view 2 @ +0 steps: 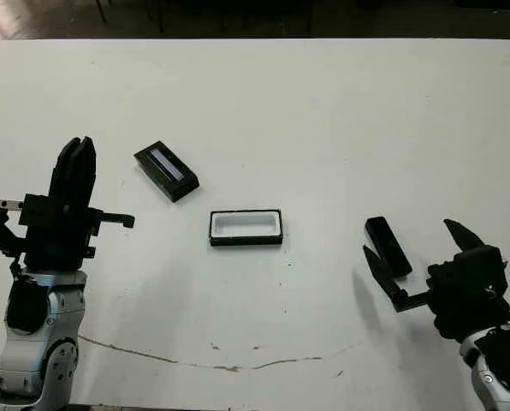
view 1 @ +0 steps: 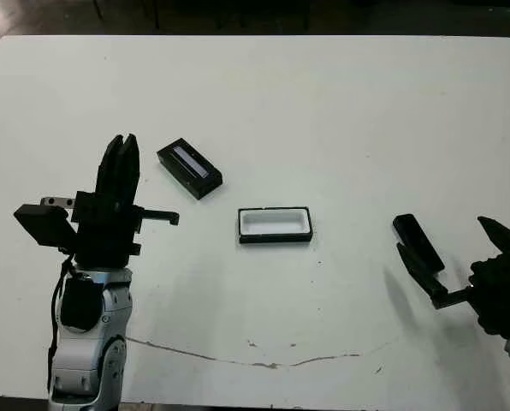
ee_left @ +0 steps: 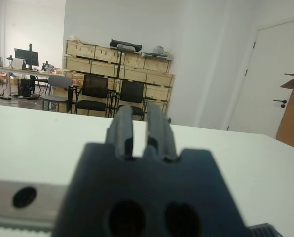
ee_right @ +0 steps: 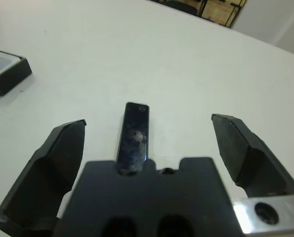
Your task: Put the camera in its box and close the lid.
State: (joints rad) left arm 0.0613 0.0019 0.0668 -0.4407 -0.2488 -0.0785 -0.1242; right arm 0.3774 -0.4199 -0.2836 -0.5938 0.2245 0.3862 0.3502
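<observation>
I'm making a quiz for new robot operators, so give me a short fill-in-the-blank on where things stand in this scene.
1. The right gripper is ____, with the camera lying on the table between its fingers.
2. The box has a ____ lining and holds nothing.
3. The lid lies nearest the ____ gripper.

Missing words: open; white; left

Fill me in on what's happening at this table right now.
A two-armed robot is packing a camera into its box. The right gripper is open and lined up around the camera, which lies flat on the table, not yet grasped. The box sits open and empty at mid-table, with the lid lying apart, beyond it toward the robot's left. The left gripper is shut, holds nothing, and is raised near the lid.
</observation>
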